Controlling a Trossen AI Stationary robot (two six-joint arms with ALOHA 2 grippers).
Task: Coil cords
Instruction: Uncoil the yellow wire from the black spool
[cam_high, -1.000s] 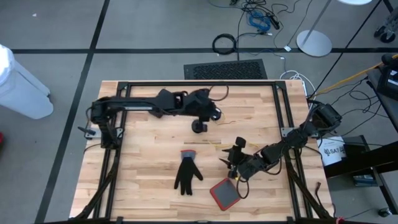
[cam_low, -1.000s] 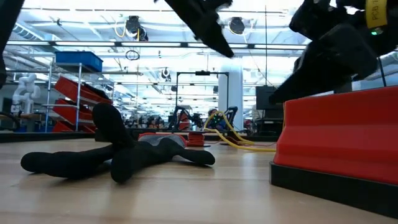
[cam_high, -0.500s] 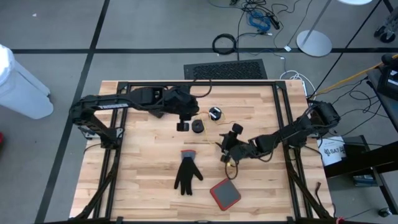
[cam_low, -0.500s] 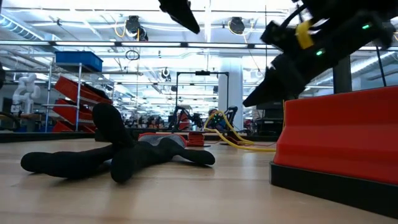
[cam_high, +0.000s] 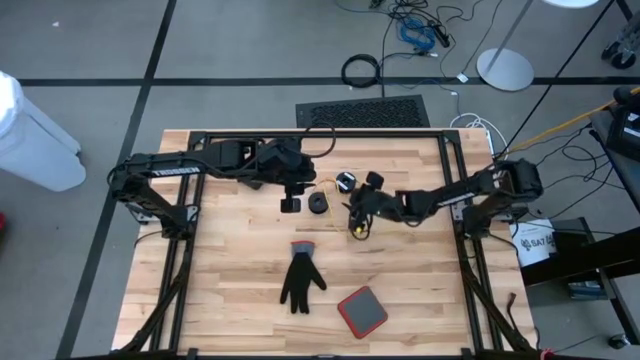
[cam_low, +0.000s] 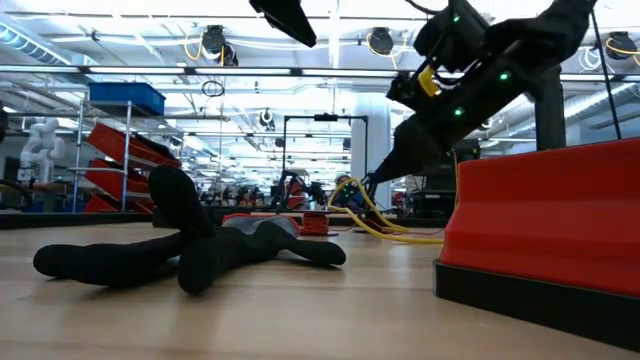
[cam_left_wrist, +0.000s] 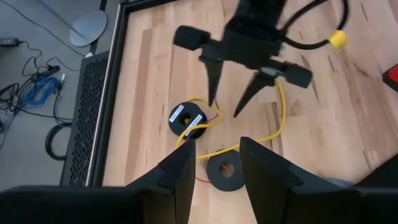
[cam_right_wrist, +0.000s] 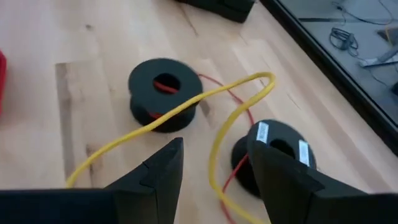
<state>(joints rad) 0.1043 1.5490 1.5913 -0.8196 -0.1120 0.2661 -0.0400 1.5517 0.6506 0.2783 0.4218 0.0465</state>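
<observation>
Swung up toward the far middle of the table since half a second back, that right gripper (cam_high: 352, 212) — now hanging just beside the two pucks, fingers spread apart, nothing held. Barely budged meanwhile on the other side: left gripper (cam_high: 290, 203) parked just left of the nearer puck, fingers apart too and empty.

Cords (cam_right_wrist: 205, 99) sprawled loose on the wood, yellow strand looping over both spools with a thin red bit peeking out underneath. Plain puck (cam_left_wrist: 225, 173) sitting closer to the left gripper, labelled puck (cam_left_wrist: 188, 119) with white stickers just beyond it, the two near each other but apart. Nothing wound up yet.

Elsewhere on the table (cam_high: 230, 260): black glove (cam_high: 300, 279) lying flat near the front middle, red tray (cam_high: 362, 311) to its right, both well apart from the pucks. Looming big in the low view, same tray.
</observation>
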